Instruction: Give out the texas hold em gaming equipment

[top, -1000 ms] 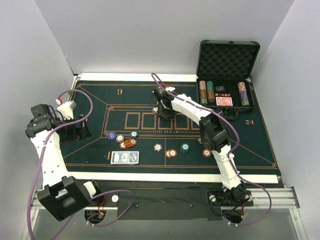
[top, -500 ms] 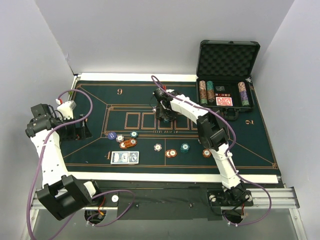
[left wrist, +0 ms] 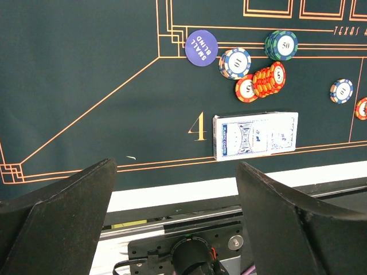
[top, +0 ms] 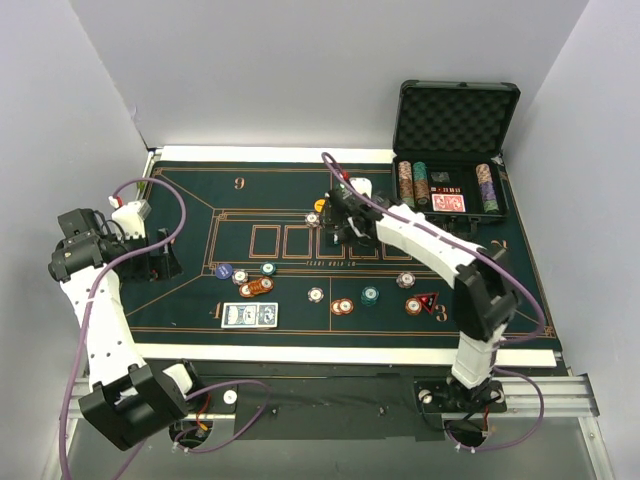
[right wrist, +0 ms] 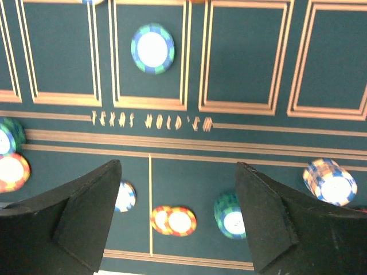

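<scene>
Poker chips lie on the green mat [top: 190, 215]: an orange stack [top: 258, 287], a blue small-blind button [top: 224, 271] and several single chips in a row near the front. A blue-backed card pack [top: 249, 315] lies beside the number 4. My right gripper [top: 338, 230] hangs open over the mat's centre boxes with nothing between its fingers. Just beyond its tips, a blue-green chip [right wrist: 152, 48] rests inside one box. My left gripper [top: 158, 262] is open and empty at the mat's left side. In the left wrist view the card pack [left wrist: 255, 134] and orange stack [left wrist: 261, 83] lie ahead.
A black foam-lined case [top: 455, 150] stands open at the back right, holding chip stacks and a red-backed deck [top: 449, 203]. A small red triangle marker [top: 428, 301] lies by the number 3. White walls close in the table on three sides.
The right gripper has opened and shifted slightly right. Its elbow swung out to the right, uncovering a chip and the red marker. The left arm is unchanged.
</scene>
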Tool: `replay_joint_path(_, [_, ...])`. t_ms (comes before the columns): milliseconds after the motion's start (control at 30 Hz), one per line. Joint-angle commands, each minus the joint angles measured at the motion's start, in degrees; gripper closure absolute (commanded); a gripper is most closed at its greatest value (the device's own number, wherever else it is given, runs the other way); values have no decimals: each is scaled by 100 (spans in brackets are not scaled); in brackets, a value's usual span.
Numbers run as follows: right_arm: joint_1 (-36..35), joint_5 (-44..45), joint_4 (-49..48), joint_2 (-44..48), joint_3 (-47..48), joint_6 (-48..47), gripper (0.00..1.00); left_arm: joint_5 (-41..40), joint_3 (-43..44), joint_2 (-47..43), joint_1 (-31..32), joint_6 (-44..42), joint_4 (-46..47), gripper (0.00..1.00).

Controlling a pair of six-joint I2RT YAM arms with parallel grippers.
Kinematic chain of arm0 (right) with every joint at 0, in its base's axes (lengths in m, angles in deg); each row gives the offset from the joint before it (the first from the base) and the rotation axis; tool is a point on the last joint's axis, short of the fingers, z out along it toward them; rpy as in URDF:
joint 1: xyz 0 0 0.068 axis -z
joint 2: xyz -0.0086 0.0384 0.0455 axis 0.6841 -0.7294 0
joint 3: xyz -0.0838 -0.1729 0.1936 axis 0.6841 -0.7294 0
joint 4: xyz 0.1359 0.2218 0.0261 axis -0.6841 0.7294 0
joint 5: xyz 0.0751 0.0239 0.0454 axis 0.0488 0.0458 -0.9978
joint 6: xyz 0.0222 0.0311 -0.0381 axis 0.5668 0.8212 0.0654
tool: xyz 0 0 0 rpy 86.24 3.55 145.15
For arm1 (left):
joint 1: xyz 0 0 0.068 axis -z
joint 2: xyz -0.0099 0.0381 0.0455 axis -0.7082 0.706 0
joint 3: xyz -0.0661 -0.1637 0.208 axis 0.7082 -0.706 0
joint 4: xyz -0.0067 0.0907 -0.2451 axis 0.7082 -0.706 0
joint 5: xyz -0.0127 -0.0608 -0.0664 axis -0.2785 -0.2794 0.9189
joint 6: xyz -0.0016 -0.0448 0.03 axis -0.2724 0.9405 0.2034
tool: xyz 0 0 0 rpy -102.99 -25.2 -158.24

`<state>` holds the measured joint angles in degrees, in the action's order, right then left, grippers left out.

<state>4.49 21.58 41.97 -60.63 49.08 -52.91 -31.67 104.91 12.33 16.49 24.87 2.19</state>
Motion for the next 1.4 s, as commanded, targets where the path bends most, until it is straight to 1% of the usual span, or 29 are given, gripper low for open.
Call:
replay_joint_path(0, [-254,397,-68,743,-1235,107,23,136,256,-191,-49,-79,-92,4])
replay_joint_path(33, [-324,449,-173,944,-1405,142,20,136,247,-200,-40,-79,-110,4])
replay_joint_path(67, [-342,467,-235,1024,-1790,229,19,136,247,-217,-49,-79,-119,4])
replay_joint_path(200, [-535,546,-481,1394,-2521,379,14,145,239,-261,-40,-88,-154,4])
replay_joint_path(333, [-615,590,-604,1465,-2821,476,14,136,256,-279,-32,-88,-189,4])
replay_joint_path(500, [-632,608,-675,1386,-2883,529,14,128,291,-297,-40,-106,-215,4])
replay_joint_path(800, [-545,591,-868,1148,-3032,582,24,92,256,-270,-40,-123,-189,4])
replay_joint_path(1167, [-457,582,-947,1166,-3244,564,32,101,204,-270,-49,-115,-163,4])
replay_joint_path(1300, [-457,564,-974,1183,-3261,564,39,57,186,-279,-40,-132,-163,4])
replay_joint_path(1367, [-439,564,-974,1157,-3261,573,44,49,195,-288,-40,-141,-163,4])
